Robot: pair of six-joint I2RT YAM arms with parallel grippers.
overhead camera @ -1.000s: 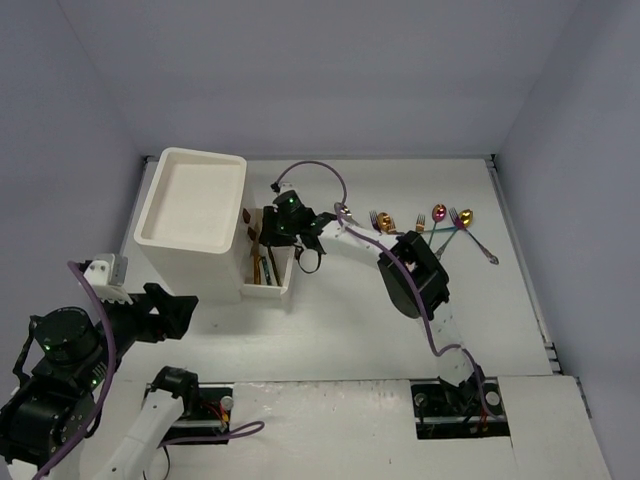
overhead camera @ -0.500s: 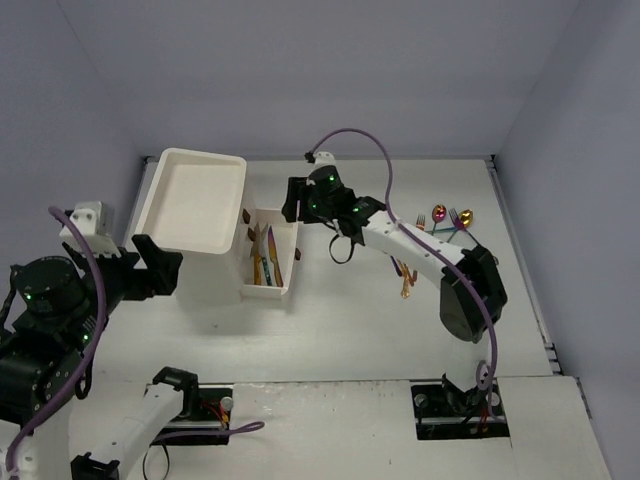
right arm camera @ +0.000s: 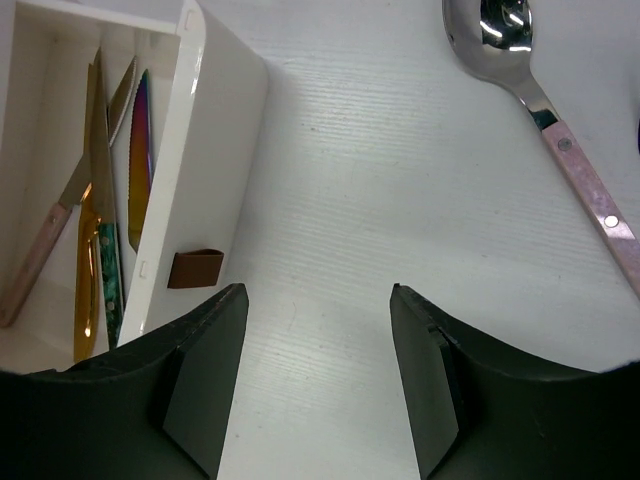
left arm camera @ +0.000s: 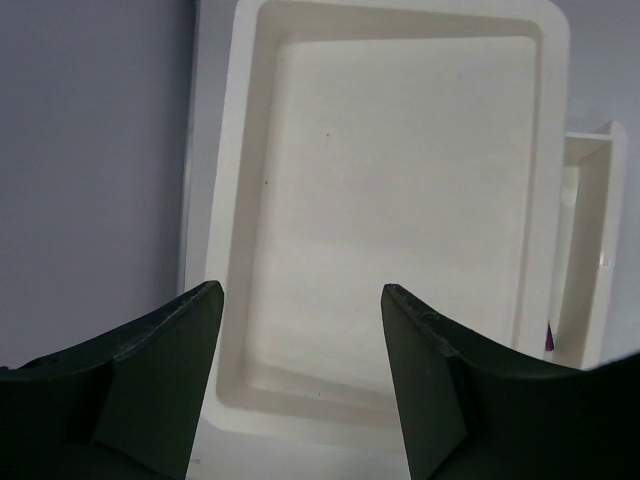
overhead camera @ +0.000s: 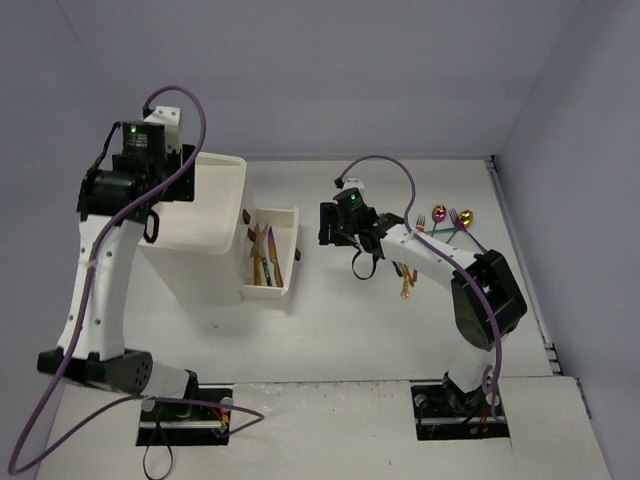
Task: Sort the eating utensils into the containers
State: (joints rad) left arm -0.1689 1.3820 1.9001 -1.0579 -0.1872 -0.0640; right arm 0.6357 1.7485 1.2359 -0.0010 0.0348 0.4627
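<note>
Gold, rainbow and pink-handled utensils (right arm camera: 100, 230) lay lengthwise in the open drawer (right arm camera: 215, 120), with more spread over the table (overhead camera: 330, 320).

I could make out a serrated iridescent blade, a gold piece with a green marbled grip and a pale pink handle in that white drawer, which had a small brown handle (right arm camera: 195, 268) and stood just beside the tall white box (overhead camera: 190, 250). A silver spoon (right arm camera: 545, 110) with a riveted pink handle lay near it. Farther right sat a cluster of gold and rainbow forks and spoons (overhead camera: 447, 218), with one gold piece (overhead camera: 406, 285) apart from them. The right gripper (right arm camera: 318, 330) hovered between drawer and spoon, jaws parted, holding nothing. The left gripper (left arm camera: 300, 350) hung over the box's shallow top tray (left arm camera: 400, 180), jaws spread, empty too.
</note>
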